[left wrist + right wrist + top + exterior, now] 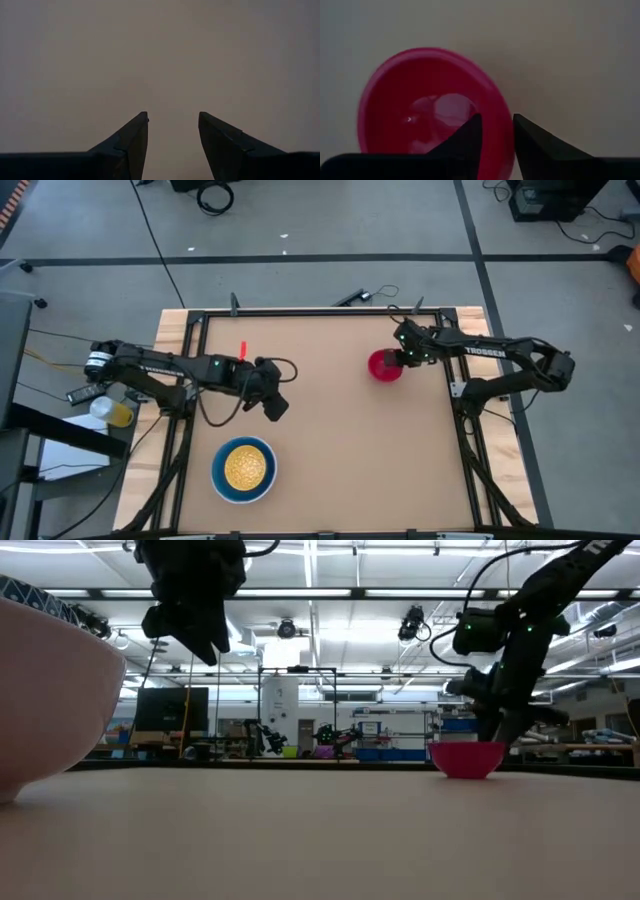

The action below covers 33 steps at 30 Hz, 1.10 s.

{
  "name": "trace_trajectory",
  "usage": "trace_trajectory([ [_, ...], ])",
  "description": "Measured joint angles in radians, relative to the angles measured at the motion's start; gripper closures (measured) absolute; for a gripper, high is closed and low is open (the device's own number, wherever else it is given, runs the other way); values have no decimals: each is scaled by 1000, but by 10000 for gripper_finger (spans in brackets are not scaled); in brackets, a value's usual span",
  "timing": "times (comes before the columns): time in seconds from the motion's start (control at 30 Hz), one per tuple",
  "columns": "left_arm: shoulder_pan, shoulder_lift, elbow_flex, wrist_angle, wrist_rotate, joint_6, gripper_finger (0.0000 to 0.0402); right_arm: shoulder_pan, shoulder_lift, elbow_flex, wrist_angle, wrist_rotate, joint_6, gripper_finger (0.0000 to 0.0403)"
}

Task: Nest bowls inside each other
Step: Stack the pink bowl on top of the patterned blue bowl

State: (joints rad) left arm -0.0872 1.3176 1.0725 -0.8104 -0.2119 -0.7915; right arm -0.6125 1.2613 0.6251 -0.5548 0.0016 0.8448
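A magenta-red bowl (383, 366) stands upright on its base at the table's far right, also in the low view (466, 759). My right gripper (402, 361) comes down on its right rim, open, with one finger inside the bowl and one outside (497, 120). A light blue bowl (216, 476) with a yellow bowl (244, 467) nested in it sits near the front left; its wall (45, 700) fills the low view's left. My left gripper (277, 406) hangs open over bare table (172, 117), between the two. My right gripper straddles the magenta bowl's rim (501, 131) on the side toward the table's right, coming from above and slanting down. One finger (470, 135) is inside, the other (532, 137) outside. I cannot tell whether either finger touches the rim. The bowl rests on the table.
A small red object (242, 348) is attached to my left arm. A yellow bottle (112, 412) stands off the table's left side. Cables (372, 295) lie at the far edge. Bare tabletop (340, 450) spreads across the middle and the near right.
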Motion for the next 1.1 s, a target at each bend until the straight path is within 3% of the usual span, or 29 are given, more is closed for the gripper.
trace_trajectory([
  [0.1, -2, -6, 0, -1, 0, -42, 225, 18, 53, -9, 51, -27, 1, 305],
  [0.3, -56, -80, 36, -114, -14, -178, 225, 150, 89, -10, 138, -62, 89, 387],
  [0.47, -113, -183, 82, -316, -135, -189, 225, 355, 81, 7, 360, -33, 332, 378],
  [0.57, -119, -247, 88, -363, -145, -234, 225, 495, 121, 69, 426, 39, 422, 388],
  [0.7, -141, -301, 86, -362, -159, -243, 225, 644, 243, 227, 449, 132, 456, 388],
  [0.9, -148, -312, 85, -366, -167, -170, 225, 786, 507, 582, 449, 200, 262, 388],
  [1.1, -148, -311, 85, -366, -134, -111, 225, 852, 773, 990, 395, 265, 108, 388],
])
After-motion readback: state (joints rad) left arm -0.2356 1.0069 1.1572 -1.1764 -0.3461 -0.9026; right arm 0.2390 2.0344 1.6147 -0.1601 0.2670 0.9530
